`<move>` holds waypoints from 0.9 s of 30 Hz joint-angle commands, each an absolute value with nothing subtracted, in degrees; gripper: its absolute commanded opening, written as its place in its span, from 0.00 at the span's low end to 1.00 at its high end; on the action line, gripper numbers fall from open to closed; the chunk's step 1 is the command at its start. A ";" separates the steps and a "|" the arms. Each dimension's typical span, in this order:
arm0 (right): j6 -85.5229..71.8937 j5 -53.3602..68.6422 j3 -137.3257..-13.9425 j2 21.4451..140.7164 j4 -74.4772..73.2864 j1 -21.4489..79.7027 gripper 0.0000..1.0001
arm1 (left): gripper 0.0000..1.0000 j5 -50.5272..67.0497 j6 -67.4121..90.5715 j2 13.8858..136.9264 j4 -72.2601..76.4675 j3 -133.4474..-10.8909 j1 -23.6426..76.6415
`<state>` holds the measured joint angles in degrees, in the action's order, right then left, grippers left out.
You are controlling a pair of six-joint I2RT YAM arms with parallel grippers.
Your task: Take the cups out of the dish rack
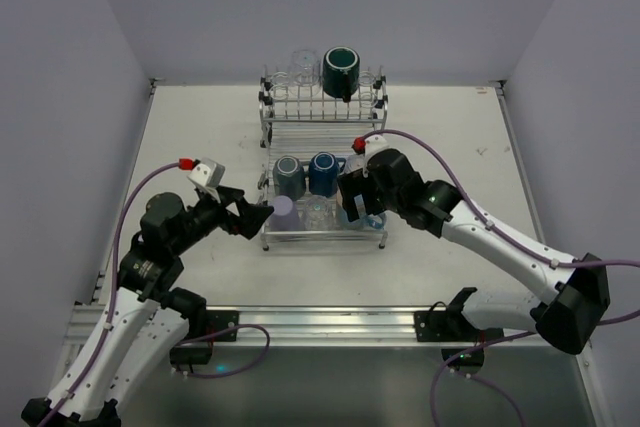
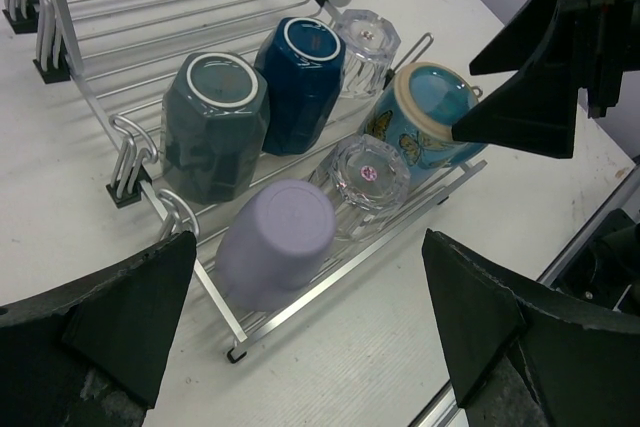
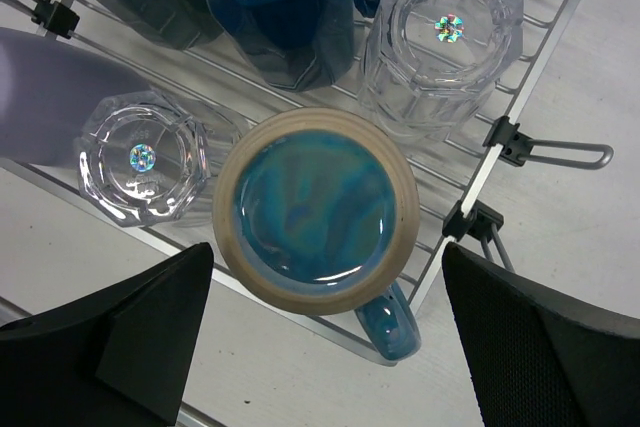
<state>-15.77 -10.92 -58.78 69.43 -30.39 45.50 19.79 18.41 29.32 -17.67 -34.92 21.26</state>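
Note:
The silver dish rack [image 1: 326,238] holds upside-down cups on its front tray: a purple cup [image 2: 275,242], a grey-teal mug [image 2: 212,122], a dark blue mug [image 2: 300,77], two clear glasses [image 2: 368,172] and a light blue butterfly mug [image 3: 315,209]. A dark teal mug [image 1: 340,72] and clear glasses [image 1: 300,62] stand on the rear tier. My left gripper [image 2: 310,332] is open and empty, well short of the purple cup. My right gripper [image 3: 325,347] is open above the light blue mug, one finger on each side, not touching it.
The rack's wire side rail with black clips [image 3: 490,162] runs close to my right gripper's right finger. The aluminium rail [image 1: 320,322] lies along the table's near edge. Grey walls stand on the left, the right and the back.

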 commanded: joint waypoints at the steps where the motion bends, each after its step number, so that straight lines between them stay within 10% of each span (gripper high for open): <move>1: -14.41 -9.85 -61.52 70.22 -29.97 45.88 0.99 | 1.00 21.36 17.58 30.06 -16.88 -34.80 20.65; 27: -13.71 -13.44 -64.34 80.77 -29.00 45.88 0.90 | 1.00 22.15 17.49 30.50 -16.79 -34.72 20.30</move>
<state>-14.24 -11.07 -62.61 80.95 -29.76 45.71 20.82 18.33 30.17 -17.67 -34.89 20.95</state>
